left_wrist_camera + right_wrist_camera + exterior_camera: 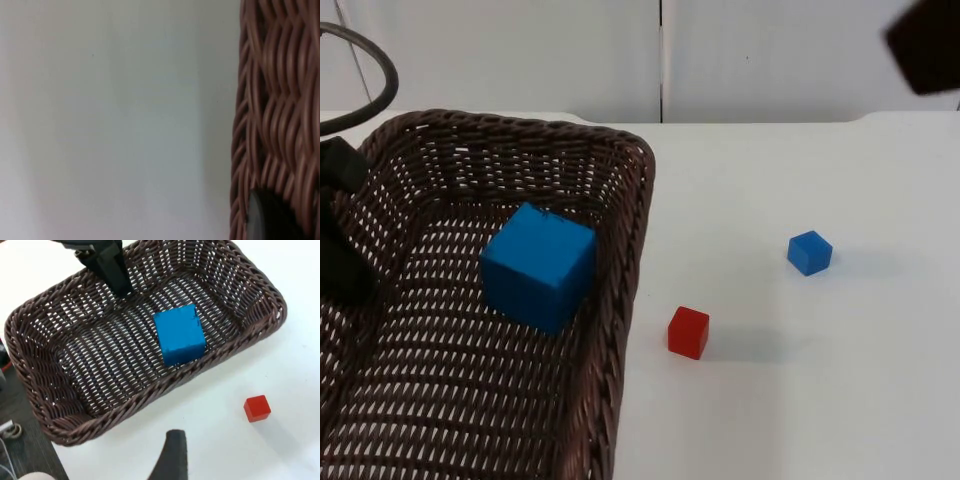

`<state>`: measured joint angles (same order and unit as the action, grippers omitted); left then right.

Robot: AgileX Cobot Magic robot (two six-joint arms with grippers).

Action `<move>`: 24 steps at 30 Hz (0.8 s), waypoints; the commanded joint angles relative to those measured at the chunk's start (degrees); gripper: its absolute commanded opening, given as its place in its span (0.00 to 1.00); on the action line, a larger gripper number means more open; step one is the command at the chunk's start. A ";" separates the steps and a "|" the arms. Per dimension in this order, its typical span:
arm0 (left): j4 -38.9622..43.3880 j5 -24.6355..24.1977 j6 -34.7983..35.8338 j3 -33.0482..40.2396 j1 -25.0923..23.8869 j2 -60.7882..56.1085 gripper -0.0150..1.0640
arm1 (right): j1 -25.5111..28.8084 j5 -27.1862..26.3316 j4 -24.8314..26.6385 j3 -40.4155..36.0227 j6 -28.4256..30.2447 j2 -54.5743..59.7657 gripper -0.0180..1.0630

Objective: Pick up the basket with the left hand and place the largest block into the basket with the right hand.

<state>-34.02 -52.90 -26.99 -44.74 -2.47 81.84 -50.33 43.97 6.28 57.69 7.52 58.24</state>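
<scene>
Top view shows the left gripper (345,250) at the 9 o'clock edge, reaching over the rim of the basket (620,300); its jaws are closed on that rim. In the left wrist view the woven wall of the basket (275,125) stands right against one black fingertip, with the white counter (115,125) behind it. In the right wrist view the left gripper (112,270) comes down at the far wall of the basket (45,405), one finger inside and pressed to the weave.

The right gripper (925,45) is high at about 1 o'clock in the top view, well apart from all blocks. I cannot tell how its jaws stand.

The large blue block (538,266) lies inside the basket, near the right wall, a little tilted on the woven floor. In the right wrist view the same large blue block (179,333) lies close to the near wall.

On the counter (800,400), the small red block (688,332) sits just outside the basket, at about 3 o'clock from it. The small blue block (809,252) is further away, at about 2 o'clock from the red one. The small red block (257,408) is on the counter (280,365) in the right wrist view too, apart from the basket.
</scene>
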 commanded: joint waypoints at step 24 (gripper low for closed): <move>-5.22 6.91 -3.33 -5.57 -0.24 14.55 0.01 | -0.22 -1.91 0.28 -7.40 -0.69 -9.84 0.68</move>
<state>-36.44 -46.70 -29.93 -48.02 -2.47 93.55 -50.33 42.61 6.40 50.57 7.08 48.73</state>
